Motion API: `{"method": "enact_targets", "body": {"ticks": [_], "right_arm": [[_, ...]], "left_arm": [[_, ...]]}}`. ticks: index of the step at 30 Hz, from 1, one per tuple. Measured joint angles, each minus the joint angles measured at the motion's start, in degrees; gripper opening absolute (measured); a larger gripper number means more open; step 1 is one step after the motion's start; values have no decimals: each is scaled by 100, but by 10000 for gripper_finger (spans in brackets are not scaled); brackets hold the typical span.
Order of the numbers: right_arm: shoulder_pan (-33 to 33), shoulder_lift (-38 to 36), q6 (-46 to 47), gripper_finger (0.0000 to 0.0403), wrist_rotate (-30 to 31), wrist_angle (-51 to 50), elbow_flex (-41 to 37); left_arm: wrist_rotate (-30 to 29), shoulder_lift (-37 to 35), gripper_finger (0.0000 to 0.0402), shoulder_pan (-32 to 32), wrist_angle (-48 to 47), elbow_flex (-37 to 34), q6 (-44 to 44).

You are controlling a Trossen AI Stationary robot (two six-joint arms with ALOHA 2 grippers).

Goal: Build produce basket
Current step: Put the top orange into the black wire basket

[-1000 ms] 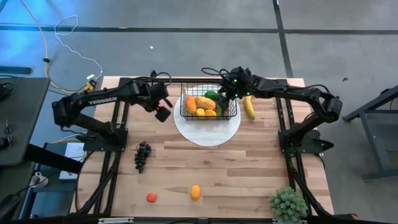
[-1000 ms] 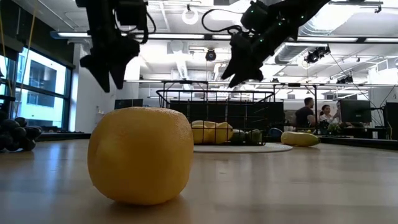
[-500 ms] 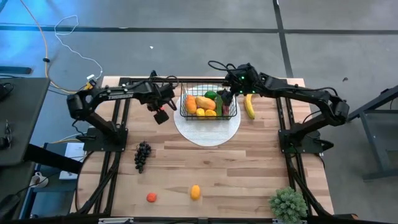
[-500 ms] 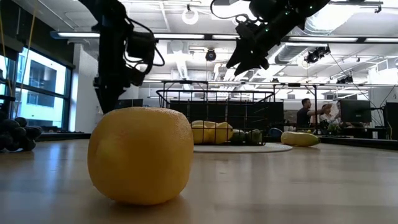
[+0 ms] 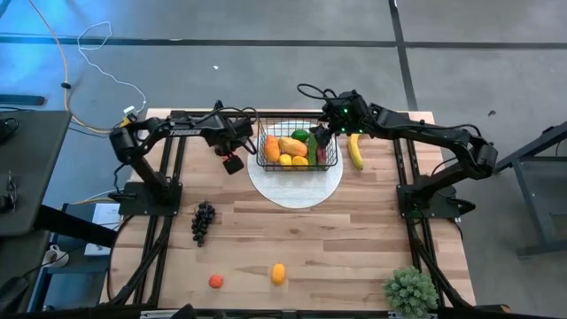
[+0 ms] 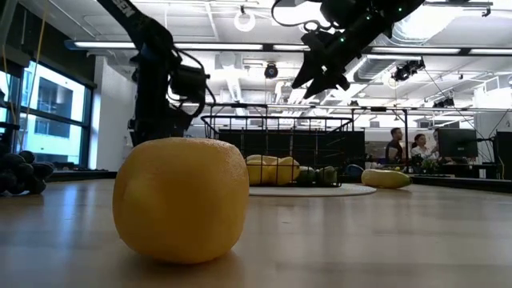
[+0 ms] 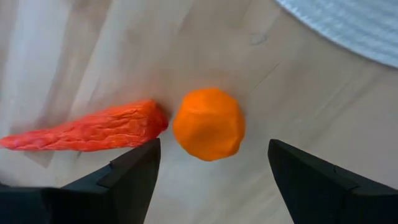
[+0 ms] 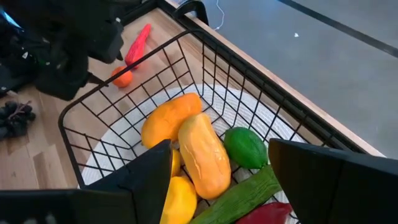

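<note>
Nearest the front edge of the table lie an orange-yellow fruit [image 5: 278, 273], which fills the foreground of the low view as a dimpled lemon-like ball, and a small red tomato [image 5: 215, 281], with a spiky potted plant [image 5: 410, 290] at the front right corner. Farther in, a bunch of dark grapes [image 5: 203, 221] rests on the wood on the left side. Beyond that, the black wire basket [image 5: 297, 151] sits on a round white plate [image 5: 295, 184] and already holds two orange mangoes, two lemons, a green fruit and peppers. The left gripper [image 7: 211, 163] hangs low just beside the basket's left wall, fingers spread wide, over a small round orange fruit [image 7: 209, 123] that lies between and slightly ahead of the fingertips; a carrot [image 7: 84, 129] touches that fruit with its thick end and stretches away sideways, its long axis running roughly along the line from one finger to the other, its tip pointing away from the fruit. The left arm is plainly the nearer one to both. The right gripper [image 8: 217, 162] hovers above the basket's right end with fingers apart and empty, and a yellow banana [image 5: 355, 151] lies just outside the basket's right wall, lengthwise front to back.
</note>
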Motion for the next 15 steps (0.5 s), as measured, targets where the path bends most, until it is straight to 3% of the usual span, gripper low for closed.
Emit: {"method": "enact_targets", "body": {"ticks": [15], "right_arm": [[2, 2, 124, 248, 192, 0, 0]], "left_arm": [[-11, 301, 236, 40, 306, 0, 95]]}}
